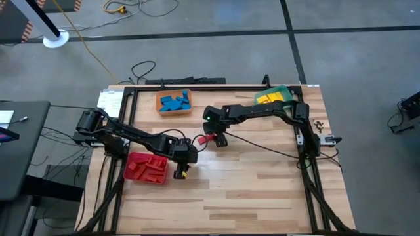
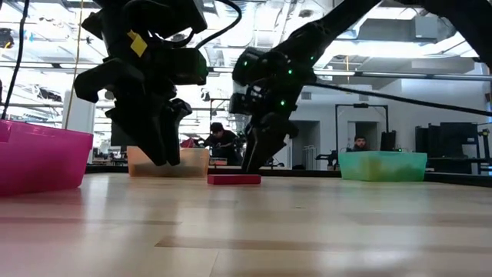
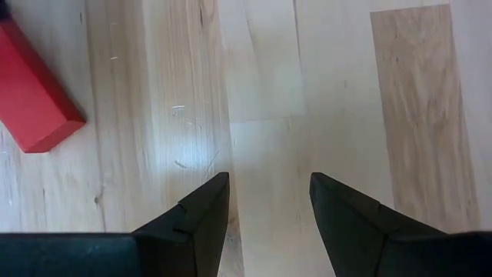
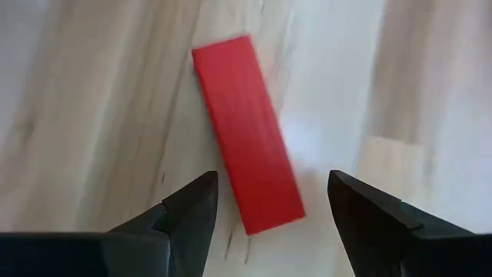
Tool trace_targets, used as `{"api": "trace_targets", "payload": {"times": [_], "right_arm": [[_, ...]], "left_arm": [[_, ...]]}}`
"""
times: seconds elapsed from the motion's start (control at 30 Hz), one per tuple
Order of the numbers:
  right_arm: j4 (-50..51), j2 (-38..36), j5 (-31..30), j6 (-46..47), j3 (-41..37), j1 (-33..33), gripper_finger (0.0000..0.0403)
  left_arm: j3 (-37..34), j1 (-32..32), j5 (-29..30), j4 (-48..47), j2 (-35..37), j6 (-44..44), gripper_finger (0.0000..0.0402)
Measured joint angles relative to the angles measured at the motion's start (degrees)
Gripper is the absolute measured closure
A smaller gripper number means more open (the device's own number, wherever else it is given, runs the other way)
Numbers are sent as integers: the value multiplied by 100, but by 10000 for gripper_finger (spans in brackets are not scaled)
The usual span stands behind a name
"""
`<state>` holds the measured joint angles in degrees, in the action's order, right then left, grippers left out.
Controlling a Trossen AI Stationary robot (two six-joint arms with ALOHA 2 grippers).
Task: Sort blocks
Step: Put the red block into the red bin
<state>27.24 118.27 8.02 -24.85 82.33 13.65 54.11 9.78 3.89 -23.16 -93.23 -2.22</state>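
Observation:
One red block (image 1: 208,138) lies flat on the bare wood near the table's middle; the low view shows the block (image 2: 234,179) resting on its broad face. My right gripper (image 4: 273,175) hangs open just above it, pointing down, one finger on either side of the block's (image 4: 246,131) nearer end, without touching it. My left gripper (image 3: 269,178) is open over bare wood beside the red bin (image 1: 134,172), with the same block (image 3: 34,100) off to one side. Several red blocks (image 1: 152,165) lie in that bin.
An orange bin (image 1: 159,97) with blue blocks sits at the far edge. A green bin (image 1: 283,89) with yellow blocks stands at the far right. A cable crosses the table in front of the right arm. Bare wood stretches toward the near edge. People show in the room beyond.

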Motion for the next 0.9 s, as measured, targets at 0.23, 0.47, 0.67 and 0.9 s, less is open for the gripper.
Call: {"api": "trace_targets", "payload": {"times": [0.23, 0.47, 0.67, 0.9], "right_arm": [[-26, 298, 236, -220, 17, -79, 137], [87, 302, 196, -139, 33, -175, 163], [121, 244, 172, 129, 28, -313, 240], [478, 234, 360, 416, 183, -520, 282]], "left_arm": [[0, 0, -1, 88, 0, 11, 224], [0, 0, -1, 20, 0, 0, 224], [0, 0, 253, 20, 2, 77, 224], [-2, 127, 1032, -179, 155, 531, 224]]}}
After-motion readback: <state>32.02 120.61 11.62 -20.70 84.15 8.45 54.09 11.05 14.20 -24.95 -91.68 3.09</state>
